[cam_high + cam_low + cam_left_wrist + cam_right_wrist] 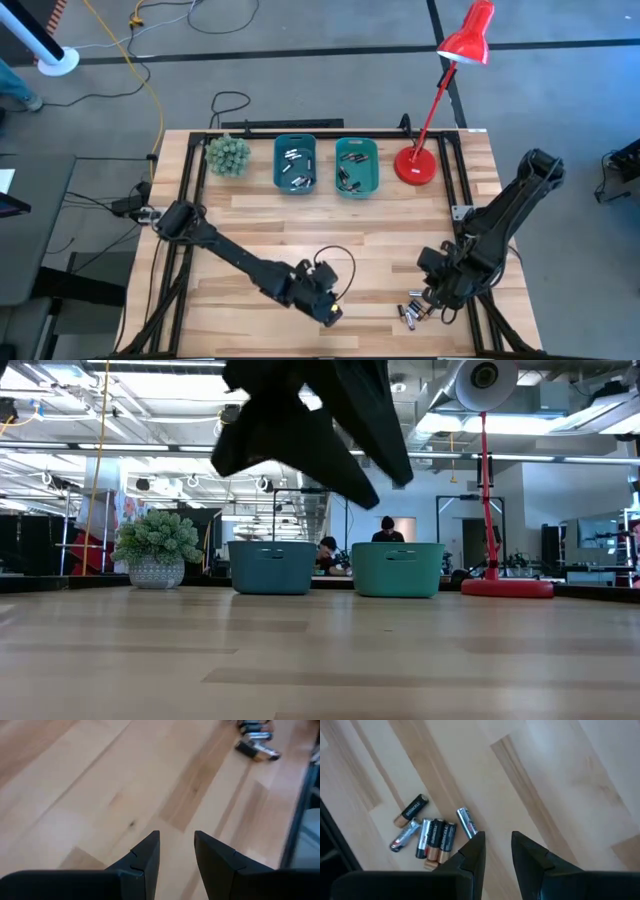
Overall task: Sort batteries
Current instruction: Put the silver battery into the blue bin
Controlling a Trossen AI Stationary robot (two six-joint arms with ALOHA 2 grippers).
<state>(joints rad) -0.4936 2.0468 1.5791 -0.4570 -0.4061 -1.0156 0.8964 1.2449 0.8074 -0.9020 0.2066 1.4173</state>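
A little pile of batteries [427, 837] lay on the wooden table [260, 225] near its front right corner, most of them touching side by side and one silver one a bit apart. The right gripper [496, 851] hung about a hand's width above the table right beside that pile, with its two fingers a small way apart and nothing between them. It looked like it was there because that was where the loose batteries waited to be picked up. The left gripper [176, 851] hovered over bare wood near the front middle of the table, also with its fingers a little apart and holding nothing; the pile showed far off in its own view. At the back of the table stood two teal bins [296, 163] next to each other, and each already had some batteries inside, so the sorting seemed partly done. A small green plant [228, 155] stood to one side of the bins and a red lamp [417, 165] to the other, out of the way.
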